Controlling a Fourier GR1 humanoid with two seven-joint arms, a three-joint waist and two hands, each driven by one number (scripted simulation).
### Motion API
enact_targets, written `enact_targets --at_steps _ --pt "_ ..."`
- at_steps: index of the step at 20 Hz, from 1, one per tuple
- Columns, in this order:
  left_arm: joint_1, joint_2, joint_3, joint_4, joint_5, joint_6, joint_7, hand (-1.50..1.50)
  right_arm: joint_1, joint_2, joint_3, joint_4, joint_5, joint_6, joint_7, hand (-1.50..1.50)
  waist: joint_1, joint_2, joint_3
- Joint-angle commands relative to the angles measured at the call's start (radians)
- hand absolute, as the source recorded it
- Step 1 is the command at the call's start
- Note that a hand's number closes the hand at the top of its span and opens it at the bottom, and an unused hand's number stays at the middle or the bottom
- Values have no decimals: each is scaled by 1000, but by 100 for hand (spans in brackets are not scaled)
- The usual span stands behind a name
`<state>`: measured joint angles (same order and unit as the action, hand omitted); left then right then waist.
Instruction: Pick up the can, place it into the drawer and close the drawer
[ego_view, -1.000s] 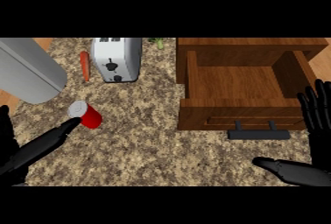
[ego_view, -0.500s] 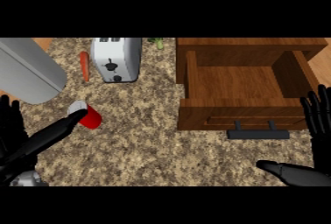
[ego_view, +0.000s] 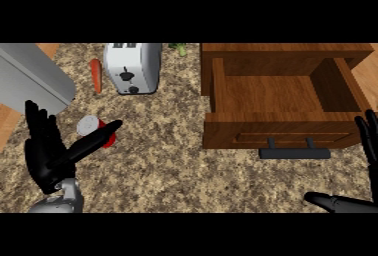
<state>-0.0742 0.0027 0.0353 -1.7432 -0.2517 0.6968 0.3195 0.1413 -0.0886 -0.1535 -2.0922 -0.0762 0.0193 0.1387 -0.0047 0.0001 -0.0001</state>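
A red can with a pale lid stands on the speckled counter at the left. My left hand is right beside it with fingers straight up and the thumb stretched across the can's front, partly covering its red side; the hand is open. The wooden drawer is pulled out at the upper right, its inside bare, with a dark handle on its front. My right hand shows at the lower right edge, fingers straight and apart, well away from the can.
A white toaster stands at the back, with an orange carrot lying left of it. A grey metal appliance fills the upper left corner. A bit of green shows to the right of the toaster.
My left hand has risen further into view and moved up toward the can, its thumb now crossing the can's front. The right hand slid slightly lower and rightward.
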Motion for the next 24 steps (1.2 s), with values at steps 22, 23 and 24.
enact_targets --at_steps 22,23,24 --pt "-46 -3 101 604 443 25 -623 -150 -6 11 -41 -100 8 41 105 -150 2 0 0" --pt "-81 -3 110 628 431 52 -590 -150 65 33 -65 -186 -22 37 115 -150 -1 0 0" --pt "-54 -3 146 702 477 -17 -710 -150 8 -55 -174 -93 -127 95 100 -150 -2 1 -1"
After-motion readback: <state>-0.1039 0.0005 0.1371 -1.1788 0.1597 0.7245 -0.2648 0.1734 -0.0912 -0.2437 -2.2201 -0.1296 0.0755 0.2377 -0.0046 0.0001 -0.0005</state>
